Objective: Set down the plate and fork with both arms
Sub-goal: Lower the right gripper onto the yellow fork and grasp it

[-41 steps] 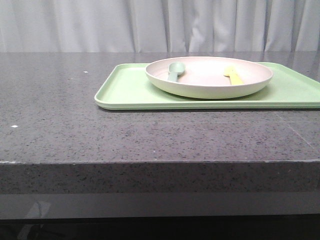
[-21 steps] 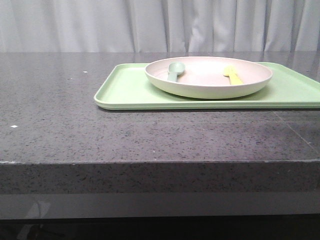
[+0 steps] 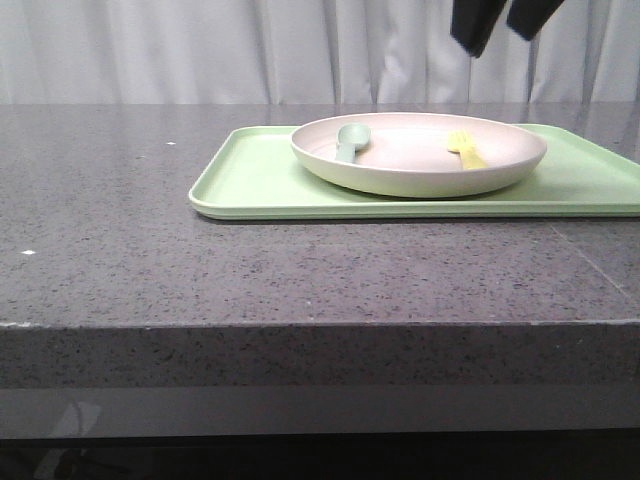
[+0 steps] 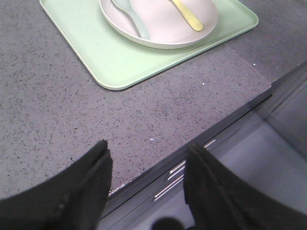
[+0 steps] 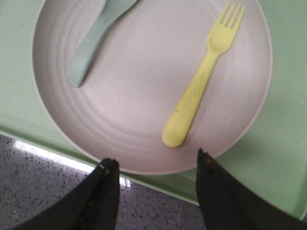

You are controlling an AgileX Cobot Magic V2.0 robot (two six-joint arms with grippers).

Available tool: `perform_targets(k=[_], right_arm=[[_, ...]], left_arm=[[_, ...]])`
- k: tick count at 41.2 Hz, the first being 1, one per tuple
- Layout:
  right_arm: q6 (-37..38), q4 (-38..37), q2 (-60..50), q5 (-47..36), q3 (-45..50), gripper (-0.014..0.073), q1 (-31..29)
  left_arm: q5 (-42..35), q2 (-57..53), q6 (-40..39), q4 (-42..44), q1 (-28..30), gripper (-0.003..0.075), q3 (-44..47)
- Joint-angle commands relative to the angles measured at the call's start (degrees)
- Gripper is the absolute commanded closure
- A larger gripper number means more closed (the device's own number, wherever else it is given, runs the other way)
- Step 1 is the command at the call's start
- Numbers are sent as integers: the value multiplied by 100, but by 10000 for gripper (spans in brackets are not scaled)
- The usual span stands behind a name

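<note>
The off-white plate sits on a light green tray at the back right of the table. The pale yellow fork lies in the plate's right half; it also shows in the right wrist view and the left wrist view. My right gripper hangs open high above the plate; in its wrist view the jaws stand apart just off the fork's handle end, over the plate. My left gripper is open and empty over the table's front edge, far from the plate. It is out of the front view.
A small grey-green spoon lies in the plate's left half. The grey speckled table runs left and forward of the tray. A white curtain hangs behind. The tray's right end runs out of the front view.
My right gripper has come into the front view at the top, above the plate. Plate, fork, spoon and tray have not moved.
</note>
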Motion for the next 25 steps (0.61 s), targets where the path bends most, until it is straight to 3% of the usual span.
perform_targets(k=[1, 15, 25], right_arm=[[57, -169, 25, -134, -422, 199, -49], [274, -120, 886, 436, -1366, 199, -526], [344, 606, 1431, 481, -1833, 199, -917]], left_arm=[[-397, -3, -1, -137, -39, 367, -135], [-397, -3, -1, -137, -39, 367, -135], [-397, -3, -1, -137, -39, 367, -135]])
